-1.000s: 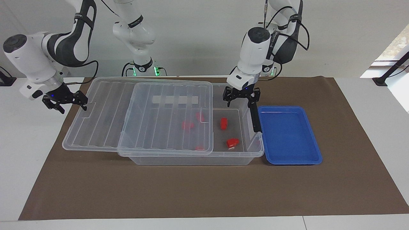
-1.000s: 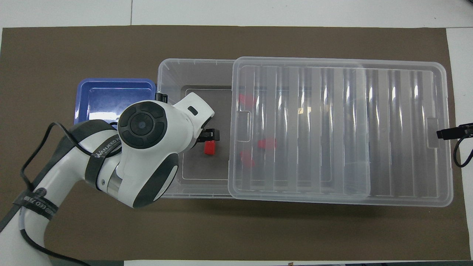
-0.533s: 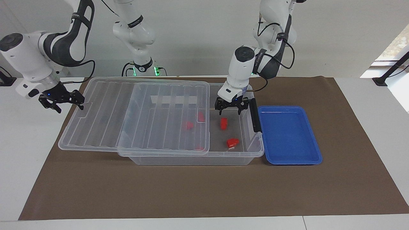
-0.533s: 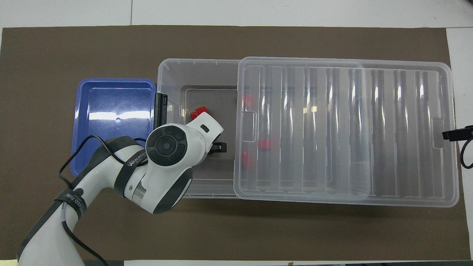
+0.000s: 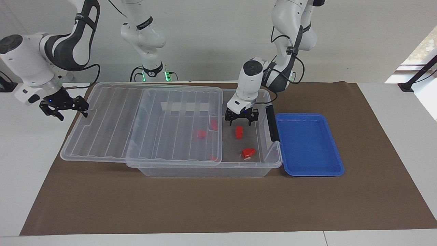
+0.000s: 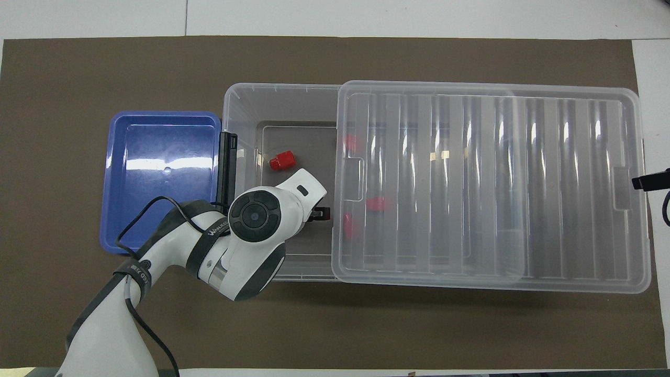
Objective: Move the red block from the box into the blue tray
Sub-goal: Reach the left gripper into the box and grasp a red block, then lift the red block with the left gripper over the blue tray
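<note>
A small red block [image 5: 239,132] lies on the floor of the clear box [image 5: 205,171], in the uncovered part at the left arm's end. My left gripper [image 5: 241,120] hangs open just above it, inside the box, one finger on each side. From overhead the left hand covers the block. Beside the box, at the left arm's end, sits the blue tray [image 5: 307,147] with nothing in it. My right gripper [image 5: 65,111] stands open at the lid's [image 5: 136,123] end edge, one finger touching it.
The ribbed lid [image 6: 492,183] overhangs the box toward the right arm's end. A wider red piece [image 5: 248,152] lies farther from the robots than the block. More red pieces [image 5: 201,134] show under the lid. A dark latch [image 5: 271,124] stands between box and tray.
My left gripper has come down into the box and moved toward the lid, ending just above the red block. The lid and my right gripper have shifted slightly toward the right arm's end.
</note>
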